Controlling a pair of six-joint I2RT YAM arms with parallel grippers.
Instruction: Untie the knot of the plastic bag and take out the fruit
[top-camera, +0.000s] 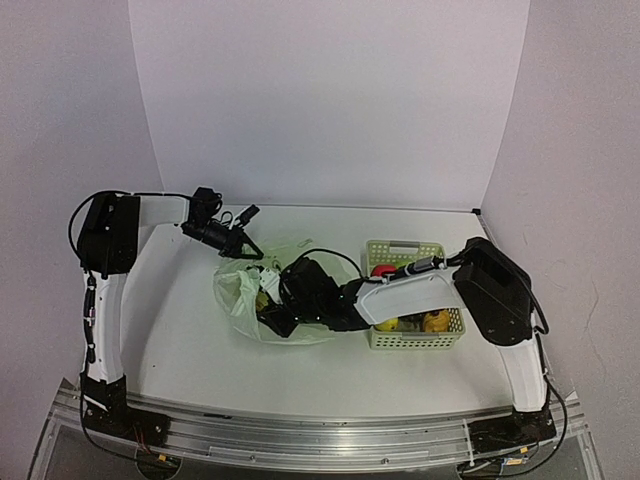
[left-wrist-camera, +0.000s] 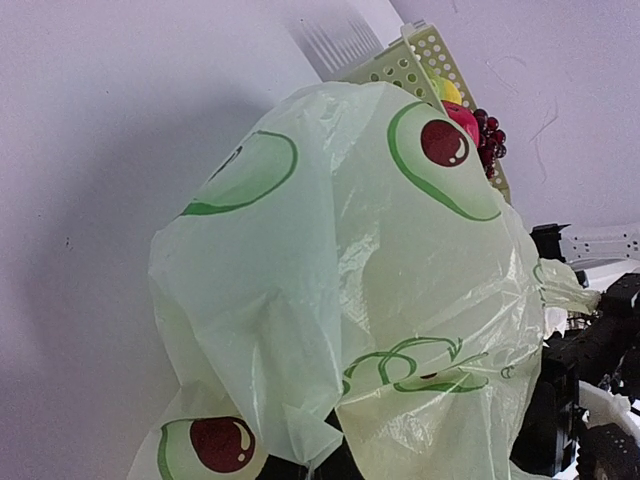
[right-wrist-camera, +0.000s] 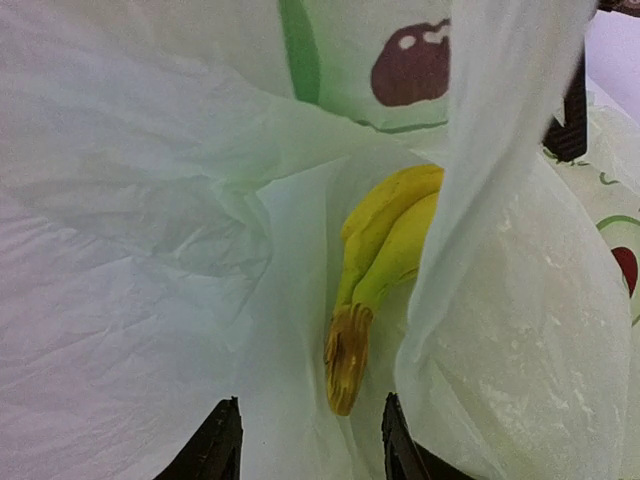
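The pale green plastic bag (top-camera: 243, 292) lies open on the table, left of centre; no knot shows. My left gripper (top-camera: 246, 250) is at the bag's far rim, shut on a pinched fold of the film, which fills the left wrist view (left-wrist-camera: 340, 300). My right gripper (top-camera: 277, 316) reaches into the bag's mouth from the right. In the right wrist view it (right-wrist-camera: 308, 445) is open, with the yellow bananas (right-wrist-camera: 385, 240) lying inside the bag just ahead. Their brown stem (right-wrist-camera: 345, 360) points between the fingertips (right-wrist-camera: 222, 440) without touching them.
A pale green lattice basket (top-camera: 372, 338) stands right of the bag, under my right arm, holding a red fruit (top-camera: 382, 270) and yellow fruit (top-camera: 436, 321). In the left wrist view the basket (left-wrist-camera: 395, 62) shows behind the bag with dark grapes (left-wrist-camera: 490, 135).
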